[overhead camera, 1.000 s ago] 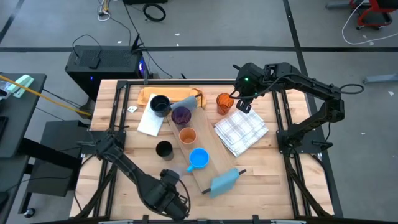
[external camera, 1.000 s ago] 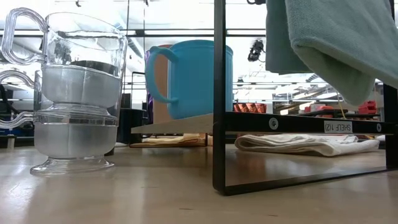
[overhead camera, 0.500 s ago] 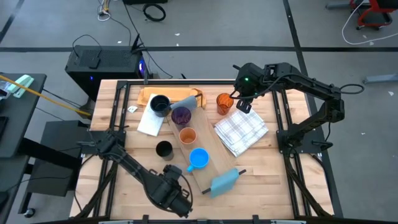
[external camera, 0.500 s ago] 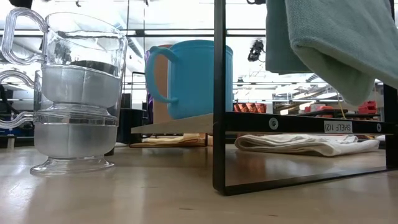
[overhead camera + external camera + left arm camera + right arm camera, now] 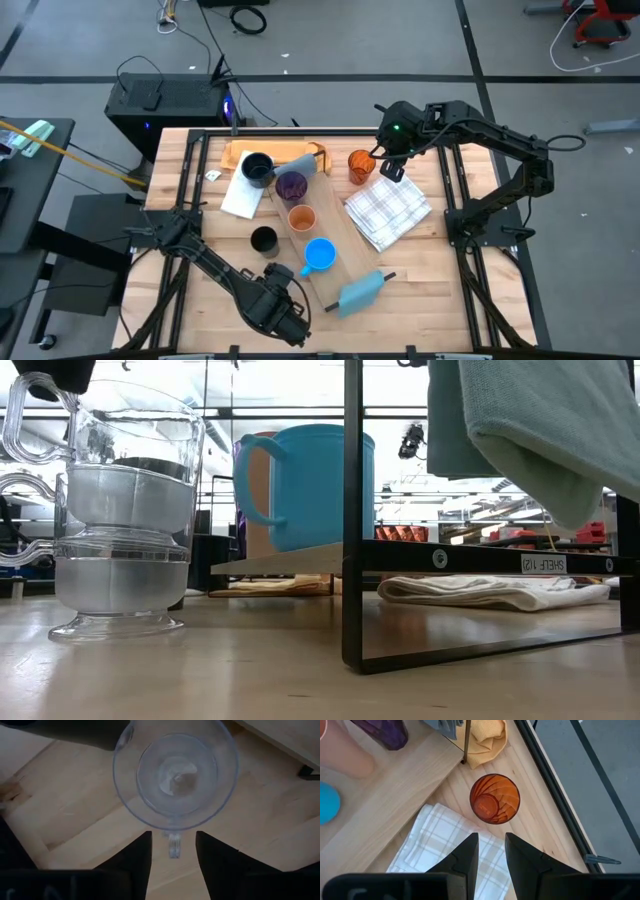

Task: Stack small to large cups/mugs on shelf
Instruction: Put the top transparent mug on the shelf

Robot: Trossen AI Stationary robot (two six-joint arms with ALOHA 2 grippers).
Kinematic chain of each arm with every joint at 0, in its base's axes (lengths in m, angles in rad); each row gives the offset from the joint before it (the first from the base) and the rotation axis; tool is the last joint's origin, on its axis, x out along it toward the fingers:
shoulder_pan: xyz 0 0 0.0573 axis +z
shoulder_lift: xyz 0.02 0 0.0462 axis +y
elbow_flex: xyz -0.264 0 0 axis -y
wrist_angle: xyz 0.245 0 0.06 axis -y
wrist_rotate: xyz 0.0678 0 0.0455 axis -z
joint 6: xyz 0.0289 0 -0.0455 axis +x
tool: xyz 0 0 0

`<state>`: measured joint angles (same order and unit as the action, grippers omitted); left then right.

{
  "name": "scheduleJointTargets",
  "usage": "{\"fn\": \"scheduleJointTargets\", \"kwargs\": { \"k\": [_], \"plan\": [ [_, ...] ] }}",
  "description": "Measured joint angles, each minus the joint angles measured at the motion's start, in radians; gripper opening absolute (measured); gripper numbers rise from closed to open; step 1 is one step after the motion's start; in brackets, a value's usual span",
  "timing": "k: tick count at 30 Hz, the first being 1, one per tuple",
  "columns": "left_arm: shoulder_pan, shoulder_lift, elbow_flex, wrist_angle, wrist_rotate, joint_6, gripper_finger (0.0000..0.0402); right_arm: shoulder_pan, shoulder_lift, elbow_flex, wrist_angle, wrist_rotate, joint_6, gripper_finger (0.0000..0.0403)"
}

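Two stacked clear glasses (image 5: 120, 510) stand on the table near its front edge, left of the shelf (image 5: 335, 262). My left gripper (image 5: 172, 837) points down over them, open, with a finger on each side of the top glass's handle (image 5: 173, 847) and touching neither side. On the shelf stand a purple tumbler (image 5: 291, 185), an orange cup (image 5: 301, 218) and a bright blue mug (image 5: 319, 254). A black cup (image 5: 264, 240), a navy mug (image 5: 257, 168) and a second orange cup (image 5: 495, 799) stand on the table. My right gripper (image 5: 491, 845) hangs open above that orange cup.
A white checked cloth (image 5: 388, 212) lies right of the shelf. An orange-brown board (image 5: 240, 152) with a yellow cloth (image 5: 487, 740) lies at the far edge. A blue-grey cloth (image 5: 530, 430) hangs over the shelf's near end, above its black frame (image 5: 352, 510).
My left gripper has come down toward the clear glasses; its dark tip now shows at the top left of the low view. The glasses and the other cups have stayed in place.
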<state>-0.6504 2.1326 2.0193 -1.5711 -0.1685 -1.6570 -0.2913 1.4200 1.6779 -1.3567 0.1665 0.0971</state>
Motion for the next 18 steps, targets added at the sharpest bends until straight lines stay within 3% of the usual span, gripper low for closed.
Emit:
{"fn": "scheduleJointTargets", "kwargs": {
  "k": [18],
  "plan": [
    [0.003,0.0,0.0,0.0,-0.014,0.001,0.0134,0.0,0.0,0.0,0.0,0.0,0.004,0.0103]
  ]
}}
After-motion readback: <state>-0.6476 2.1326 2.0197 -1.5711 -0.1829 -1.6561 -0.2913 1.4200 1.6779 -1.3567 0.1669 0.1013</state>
